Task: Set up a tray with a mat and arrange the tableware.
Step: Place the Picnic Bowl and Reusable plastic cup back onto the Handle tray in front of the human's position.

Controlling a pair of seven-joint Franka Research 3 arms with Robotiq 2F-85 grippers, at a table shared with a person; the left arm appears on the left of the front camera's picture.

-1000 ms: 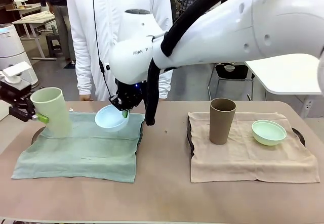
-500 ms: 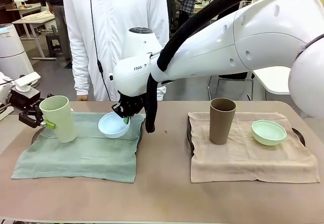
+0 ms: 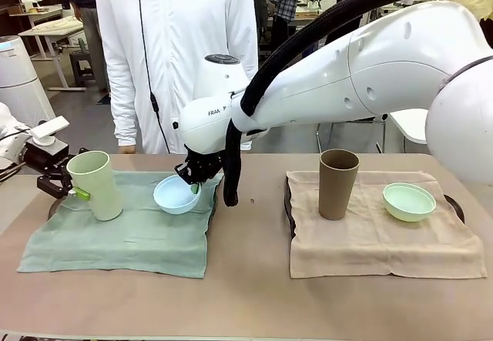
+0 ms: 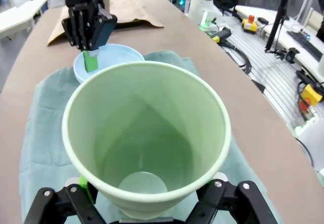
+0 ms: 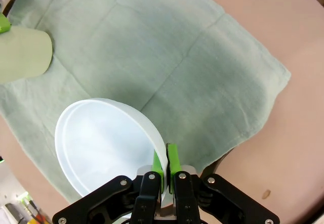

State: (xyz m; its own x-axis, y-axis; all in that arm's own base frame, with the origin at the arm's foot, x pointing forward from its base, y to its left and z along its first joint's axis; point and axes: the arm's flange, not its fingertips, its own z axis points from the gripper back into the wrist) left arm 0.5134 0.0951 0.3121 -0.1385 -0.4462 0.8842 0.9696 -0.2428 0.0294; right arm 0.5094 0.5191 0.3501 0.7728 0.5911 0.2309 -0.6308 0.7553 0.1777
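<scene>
A: Light blue round plastic bowl (image 3: 176,194): it hangs from the right claw (image 3: 192,184), whose pads are pinched nearly together on the bowl's rim, and the bowl tilts below and ahead of them, over the far right part of the green cloth mat (image 3: 123,229).

B: And the tall pale green tapered plastic cup (image 3: 95,184)?

A: The left claw (image 3: 73,191) holds it, spread wide around the cup's lower body. The cup leans slightly, its base down at the mat. The bowl lies just beyond the cup's mouth, seen from that claw.

B: What could go wrong?

A: A thin rim grip may let the bowl swing or slip; released while tilted, it could rock or roll off the mat edge onto the desk (image 3: 246,279). The cloth may also bunch under it.

B: The cup?

A: Let go while leaning, it may tip away from the bowl. The two claws work close together, so a sideways move risks a knock.

B: The other side?

A: The brown tapered cup (image 3: 337,183) and mint green bowl (image 3: 409,202) sit on the beige mat (image 3: 377,237), well apart from both claws.
</scene>
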